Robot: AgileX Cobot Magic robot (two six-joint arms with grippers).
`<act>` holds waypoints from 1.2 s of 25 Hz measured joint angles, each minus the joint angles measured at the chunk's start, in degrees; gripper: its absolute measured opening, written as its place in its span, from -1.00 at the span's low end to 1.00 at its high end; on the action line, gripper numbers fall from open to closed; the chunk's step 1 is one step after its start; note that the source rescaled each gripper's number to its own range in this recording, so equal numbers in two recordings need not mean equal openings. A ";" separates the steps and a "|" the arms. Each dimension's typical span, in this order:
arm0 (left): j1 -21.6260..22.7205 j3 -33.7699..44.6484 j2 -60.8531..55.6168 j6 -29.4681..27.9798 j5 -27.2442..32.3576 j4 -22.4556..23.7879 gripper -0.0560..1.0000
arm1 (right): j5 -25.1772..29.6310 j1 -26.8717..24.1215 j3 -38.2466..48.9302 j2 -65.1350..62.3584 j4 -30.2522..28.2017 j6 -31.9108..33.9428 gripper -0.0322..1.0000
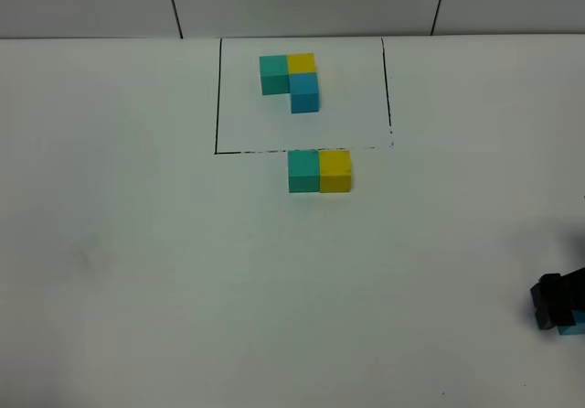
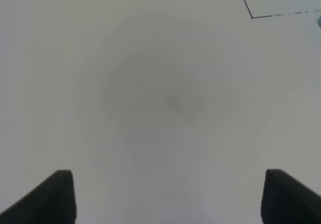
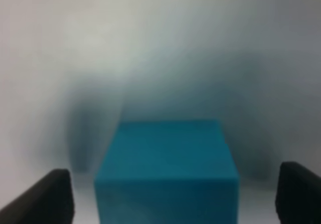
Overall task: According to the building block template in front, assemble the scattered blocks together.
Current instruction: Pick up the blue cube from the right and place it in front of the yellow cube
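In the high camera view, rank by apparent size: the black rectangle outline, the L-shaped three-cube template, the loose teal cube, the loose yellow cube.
1. Thin black rectangle outline
2. L-shaped template of teal, yellow and blue cubes
3. Loose matte teal-green cube and loose matte yellow cube: look alike, tied.

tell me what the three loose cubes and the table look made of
The teal-green cube and yellow cube look like painted wood or dense foam, which one is unclear: flat even colour, no glare, crisp edges. The blue cube looks the same, matte, no highlights. The table looks like smooth white laminate or board, with no grain showing.
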 joint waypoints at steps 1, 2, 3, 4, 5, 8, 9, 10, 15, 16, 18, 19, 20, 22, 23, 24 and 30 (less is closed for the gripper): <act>0.00 0.00 0.00 0.00 0.00 0.00 0.66 | -0.06 0.00 0.38 0.00 0.20 -0.26 0.34; 0.00 0.00 0.00 0.00 0.00 0.00 0.66 | -0.27 0.00 0.80 0.00 0.31 -0.66 0.34; 0.00 0.00 0.00 0.00 0.00 0.00 0.66 | -0.34 0.00 1.22 0.10 0.47 -1.04 0.34; 0.00 0.00 0.00 0.00 0.00 0.00 0.66 | -0.34 0.00 1.38 0.11 0.62 -1.27 0.33; 0.00 0.00 0.00 0.00 0.00 0.00 0.66 | -0.49 0.00 1.45 0.11 0.67 -1.46 0.30; 0.00 0.00 0.00 0.00 0.00 0.00 0.66 | -1.12 0.00 1.45 0.11 1.02 -1.68 0.07; 0.00 0.00 0.00 0.00 0.00 0.00 0.66 | -1.37 0.00 1.45 0.11 1.04 -1.68 -0.06; 0.00 0.00 0.00 0.00 0.00 0.00 0.66 | -1.54 0.00 1.45 0.11 1.09 -1.68 -0.16; 0.00 0.00 0.00 0.00 0.00 0.00 0.66 | -2.04 0.00 1.45 0.11 2.05 -1.68 -0.88; 0.00 0.00 0.00 0.00 0.00 0.00 0.66 | -1.98 0.00 1.45 0.11 2.83 -1.64 -0.93; 0.00 0.00 0.00 0.00 0.00 0.00 0.66 | -1.36 1.02 1.39 0.11 4.16 -1.64 -0.92; 0.00 0.00 0.00 0.00 0.00 0.00 0.66 | -0.61 2.14 1.19 -0.02 4.60 -1.64 -0.92; 0.00 0.00 0.00 0.00 0.00 0.00 0.66 | 0.17 3.67 0.83 -0.22 4.87 -1.43 -0.92; 0.00 0.00 0.00 0.00 0.00 0.00 0.66 | 2.04 6.90 -0.71 -1.16 4.89 0.65 -0.92; 0.00 0.00 0.00 0.00 0.00 0.00 0.66 | 2.93 8.74 -1.88 -1.55 4.56 2.93 -0.92; 0.00 0.00 0.00 0.00 0.00 0.00 0.66 | 3.78 10.81 -3.04 -1.91 3.95 5.36 -0.92; 0.00 0.00 0.00 0.00 0.00 0.00 0.66 | 8.96 24.94 -13.18 -1.90 -4.08 29.29 -0.92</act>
